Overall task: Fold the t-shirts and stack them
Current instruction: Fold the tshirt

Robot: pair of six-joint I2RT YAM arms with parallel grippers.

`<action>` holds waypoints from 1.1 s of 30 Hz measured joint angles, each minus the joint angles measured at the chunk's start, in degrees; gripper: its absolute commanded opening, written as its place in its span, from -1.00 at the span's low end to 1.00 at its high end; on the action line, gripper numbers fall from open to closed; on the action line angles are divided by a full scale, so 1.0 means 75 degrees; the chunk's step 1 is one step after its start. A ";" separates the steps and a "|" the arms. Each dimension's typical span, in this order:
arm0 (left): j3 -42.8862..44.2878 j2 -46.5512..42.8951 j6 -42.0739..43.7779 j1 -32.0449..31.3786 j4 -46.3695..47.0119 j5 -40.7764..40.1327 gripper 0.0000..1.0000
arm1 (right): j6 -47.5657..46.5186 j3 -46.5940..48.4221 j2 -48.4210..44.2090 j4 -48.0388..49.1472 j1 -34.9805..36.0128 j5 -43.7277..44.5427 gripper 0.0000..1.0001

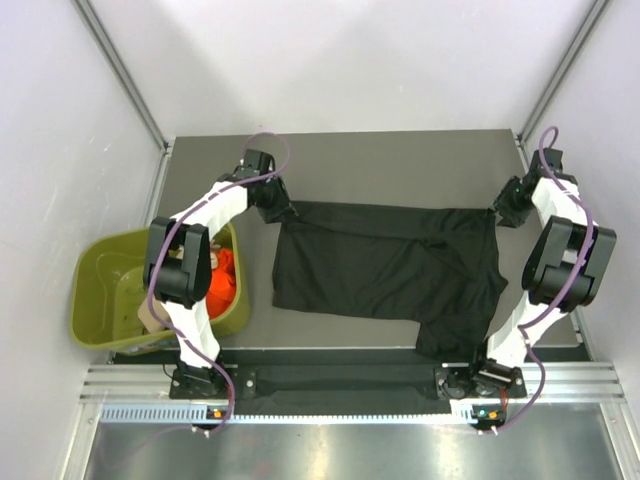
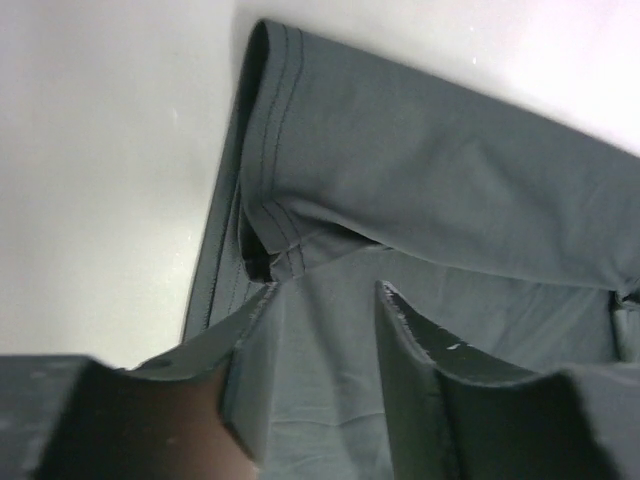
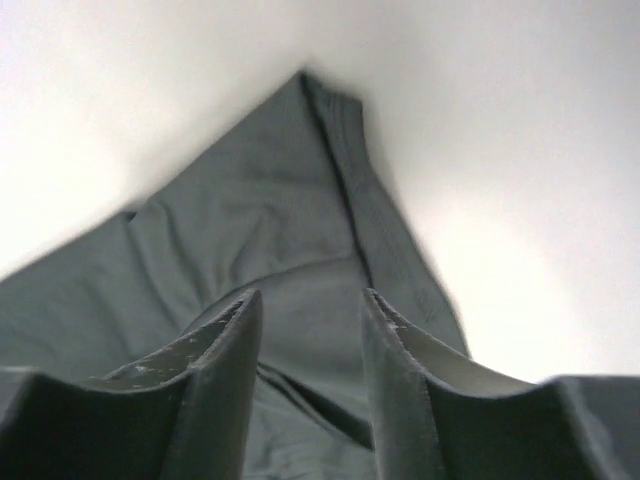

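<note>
1. Work surface. In the overhead view, the black t-shirt [image 1: 390, 265] lies spread on the dark table [image 1: 400, 160]. It reaches from left of the table centre toward 3 o'clock. Its far edge is drawn into a nearly straight line between the two grippers. Its near edge is uneven, and one flap hangs down toward 5 o'clock, close to the base of the right arm.

2. Left gripper [image 1: 285, 210]. It sits at the 10 o'clock corner of the shirt. In the left wrist view its fingers [image 2: 410, 380] stand apart, with shirt fabric visible in the gap between them. We do not see the fabric pinched. A double-stitched hem [image 2: 275, 130] lies just beyond the fingertips at 12 o'clock, and pale table surface shows at 9 o'clock.

3. Right gripper [image 1: 497, 208]. It sits at the 2 o'clock corner of the shirt. In the right wrist view its fingers [image 3: 215, 370] are likewise apart above the cloth. A pointed corner of the garment runs away from them toward 12 o'clock. We see no grip on the cloth.

4. Storage. The olive-green tub [image 1: 95, 300] stands at 9 o'clock, on the left end of the table. The orange-red t-shirt [image 1: 222, 280] lies bunched against its right-hand wall, partly hidden by the left arm.
</note>
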 measured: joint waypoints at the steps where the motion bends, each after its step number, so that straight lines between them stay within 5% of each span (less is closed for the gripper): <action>1: -0.0006 0.0000 0.0029 -0.0012 0.0009 0.0026 -0.19 | -0.0032 0.0058 0.0099 0.0029 -0.0029 -0.0015 -0.24; 6: -0.0271 0.0000 0.0163 -0.0038 0.0000 0.0134 -0.29 | -0.0178 0.0539 0.0749 0.0309 -0.0105 -0.0187 -0.43; 26: -0.0361 0.0000 0.0291 -0.0111 -0.0058 0.0417 -0.26 | -0.0128 0.1751 0.2145 0.0600 -0.0111 -0.0507 -0.41; 33: -0.0323 0.0000 0.0291 -0.0146 -0.0187 0.0516 -0.04 | -0.0128 0.1751 0.2448 0.0621 -0.0114 -0.0542 -0.46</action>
